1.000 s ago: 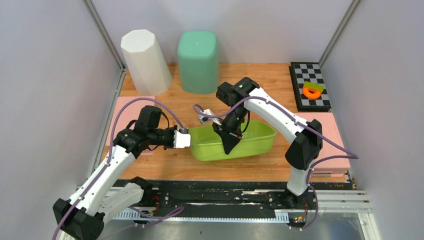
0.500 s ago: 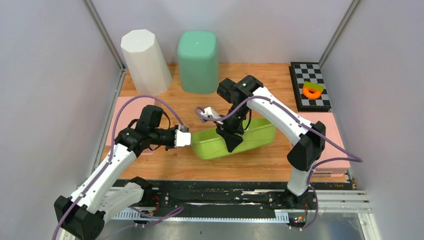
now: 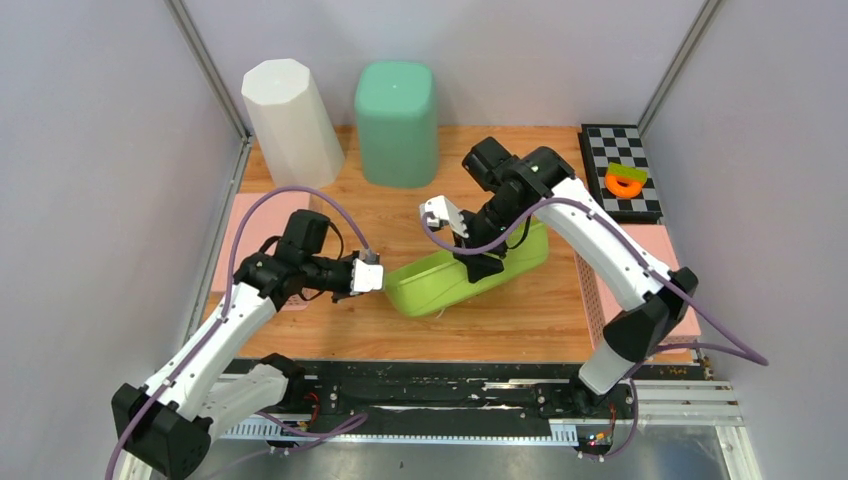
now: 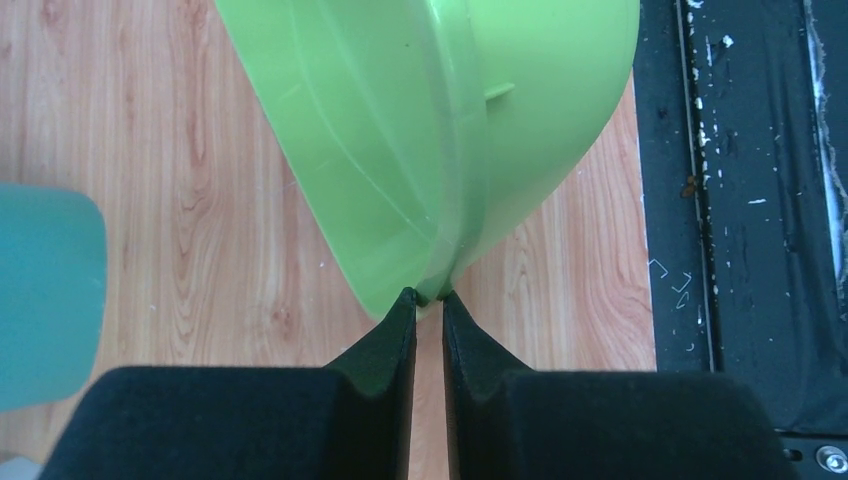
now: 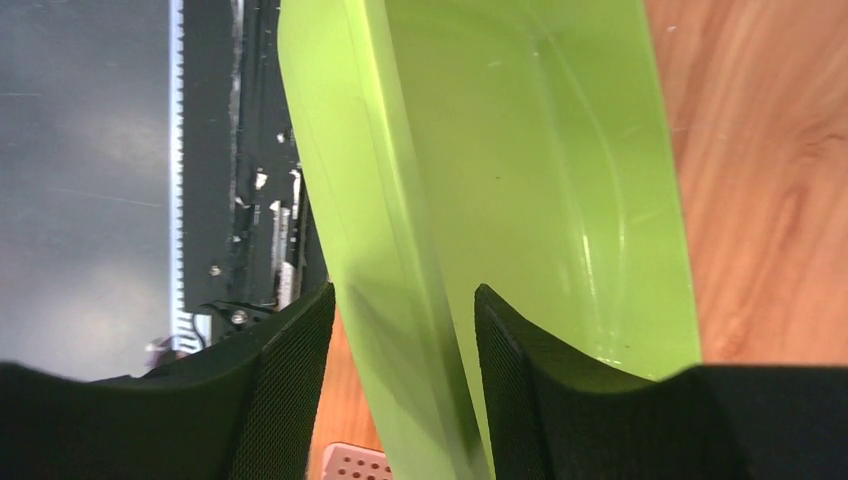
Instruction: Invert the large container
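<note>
Left gripper: almost closed, fingertips pinching the thin rim at one end of the large container.
Right gripper: jaws apart, straddling the long side wall, which passes between the fingers without being clamped.
Large container: lime green, tilted rather than flat on the wooden table, reaching from the left gripper's tips across to the right gripper.
Teal bin: well beyond both grippers.
</note>
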{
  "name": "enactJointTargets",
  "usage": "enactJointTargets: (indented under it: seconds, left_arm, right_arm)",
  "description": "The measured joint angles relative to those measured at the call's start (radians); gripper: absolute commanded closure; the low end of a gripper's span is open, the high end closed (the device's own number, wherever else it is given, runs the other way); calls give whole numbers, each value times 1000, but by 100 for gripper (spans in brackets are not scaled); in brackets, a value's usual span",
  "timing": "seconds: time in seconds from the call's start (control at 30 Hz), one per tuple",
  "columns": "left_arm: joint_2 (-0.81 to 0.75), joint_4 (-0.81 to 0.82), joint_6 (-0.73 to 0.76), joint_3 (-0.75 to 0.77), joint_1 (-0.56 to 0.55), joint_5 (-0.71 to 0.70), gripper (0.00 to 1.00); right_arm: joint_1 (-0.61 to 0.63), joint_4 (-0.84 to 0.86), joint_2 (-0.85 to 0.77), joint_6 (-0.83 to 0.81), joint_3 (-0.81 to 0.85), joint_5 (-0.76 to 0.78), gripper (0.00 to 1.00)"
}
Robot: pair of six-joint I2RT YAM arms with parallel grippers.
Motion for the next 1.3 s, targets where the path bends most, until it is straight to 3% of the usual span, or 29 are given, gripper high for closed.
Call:
enactJointTargets:
  seconds: [0.3,0.47,0.63,0.67,0.77,0.83,1.07,1.3]
  left_arm:
    - [49,-74,11,6,2,27,100]
    - [53,-98,15,6,2,40,100]
    - [57,-106,19,6,3,42,100]
    - [57,-108,23,6,3,42,87]
    - [57,-112,39,6,3,39,26]
    - [53,-119,51,6,3,34,2]
    - [27,-109,97,5,-30,-10,0]
    - [114,-45,135,0,-222,-134,0]
  right_arm:
    - [0,204,-163,-26,-162,79,50]
    - [0,281,-175,-42,-202,106,68]
    - [0,315,-175,-50,-243,121,67]
    - [0,320,-175,-50,-250,121,64]
    - [0,332,-187,-52,-285,121,53]
    - [0,333,-210,-59,-316,127,50]
    - [-1,371,-359,-105,-500,233,43]
    - [-58,502,-505,-99,-712,366,42]
